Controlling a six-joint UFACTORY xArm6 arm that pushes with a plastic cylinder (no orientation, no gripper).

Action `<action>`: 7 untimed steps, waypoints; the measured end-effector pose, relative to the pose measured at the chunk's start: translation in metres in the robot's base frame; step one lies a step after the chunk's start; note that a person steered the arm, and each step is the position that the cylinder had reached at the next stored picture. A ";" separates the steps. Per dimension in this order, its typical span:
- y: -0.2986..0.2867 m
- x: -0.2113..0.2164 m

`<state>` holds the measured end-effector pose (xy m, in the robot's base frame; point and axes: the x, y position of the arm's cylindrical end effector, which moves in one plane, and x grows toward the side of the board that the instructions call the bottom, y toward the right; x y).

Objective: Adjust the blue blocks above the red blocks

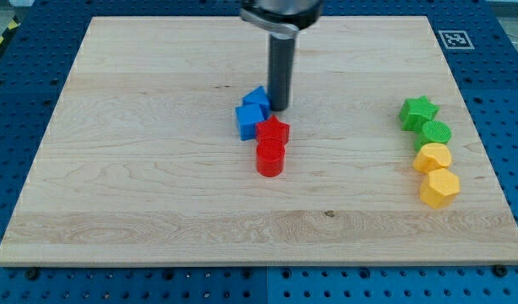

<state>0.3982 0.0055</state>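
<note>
Wooden board (158, 194) on a blue perforated bench: two blue blocks (253, 112) near centre, shapes hard to tell, touching each other, the lower one against a red star (274, 129) above a red cylinder (270, 158). Rod without jaws, its top cropped; my tip (279, 108) just right of the upper blue block. Right edge: green star (418, 111), green cylinder (435, 133), two yellow blocks (436, 173).

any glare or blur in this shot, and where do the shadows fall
Camera view: even light, no glare on the wooden board; blocks sharp, only soft small shadows under the red cylinder and yellow blocks; my tip is slightly blurred beside the blue blocks.
</note>
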 end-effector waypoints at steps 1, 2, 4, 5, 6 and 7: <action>-0.024 -0.012; -0.024 -0.030; -0.115 -0.069; -0.183 -0.037; -0.189 0.017; -0.152 0.035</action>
<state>0.4337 -0.1466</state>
